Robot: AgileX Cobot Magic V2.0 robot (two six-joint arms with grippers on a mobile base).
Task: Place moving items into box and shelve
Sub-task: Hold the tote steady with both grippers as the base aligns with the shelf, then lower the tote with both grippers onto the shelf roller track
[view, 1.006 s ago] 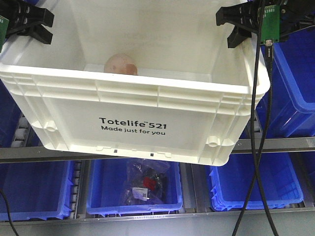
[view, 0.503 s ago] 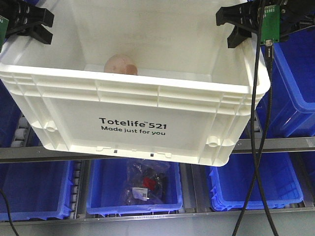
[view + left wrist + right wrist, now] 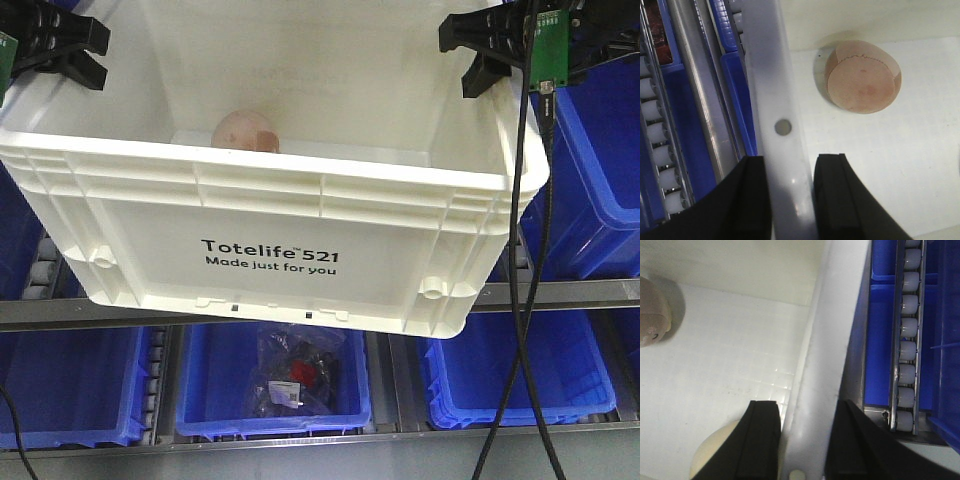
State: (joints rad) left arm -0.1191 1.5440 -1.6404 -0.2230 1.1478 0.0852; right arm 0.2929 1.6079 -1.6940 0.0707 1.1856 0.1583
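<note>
The box (image 3: 270,250) hangs long side across, lettering facing us, left gripper (image 3: 790,200) and right gripper (image 3: 802,440) each pinching an end rim.

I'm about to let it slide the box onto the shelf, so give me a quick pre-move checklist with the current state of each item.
1. Left tool clamped on the box rim: ok, fingers either side of the wall.
2. Right tool clamped on the opposite rim: ok.
3. Box level: not ok, it tilts toward the camera.
4. Items inside: ok, pinkish ball and cream round item lie on the floor.
5. Shelf slot free ahead: cannot tell, the box hides it.
6. Cable clear of the box: cannot tell.
</note>
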